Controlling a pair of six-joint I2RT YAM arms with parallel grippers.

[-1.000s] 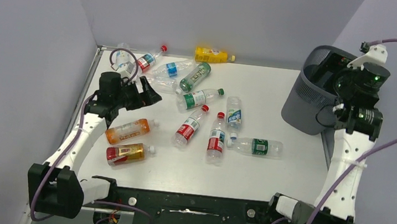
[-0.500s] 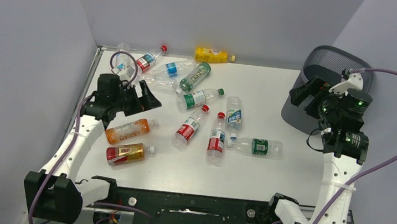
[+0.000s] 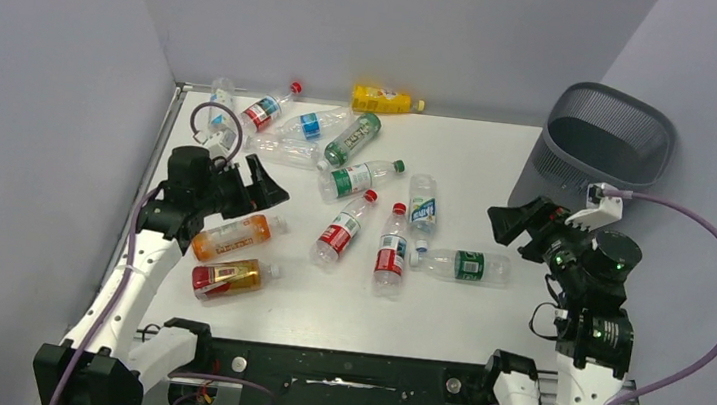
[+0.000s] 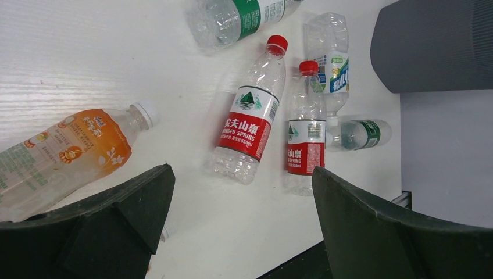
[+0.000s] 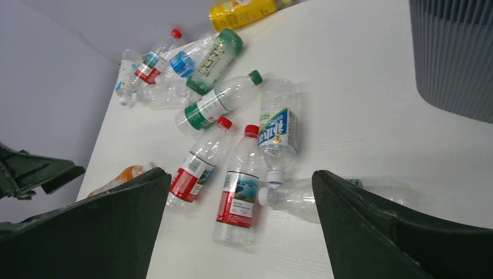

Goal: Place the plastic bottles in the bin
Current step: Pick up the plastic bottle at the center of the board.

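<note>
Several plastic bottles lie scattered on the white table. Two red-label bottles (image 3: 340,229) (image 3: 391,251) are mid-table, with a green-label bottle (image 3: 459,264) lying crosswise to their right. An orange bottle (image 3: 228,235) and an amber bottle (image 3: 226,276) lie at the left. The dark mesh bin (image 3: 559,168) stands at the far right. My left gripper (image 3: 266,185) (image 4: 241,170) hangs open well above the table, near the orange bottle (image 4: 64,154). My right gripper (image 3: 516,229) (image 5: 241,172) is open and empty, right of the green-label bottle, facing a red-label bottle (image 5: 241,183).
More bottles cluster at the back left: a yellow one (image 3: 382,98) against the wall, green ones (image 3: 353,139) (image 3: 362,177), a blue-label one (image 3: 423,204). Grey walls close in the table at the left and back. The bin's wall (image 5: 453,52) rises right of my right gripper.
My right arm has swung from above the bin down and toward the near side, still high above the table. The left gripper has drifted slightly nearer. Both stayed open.
</note>
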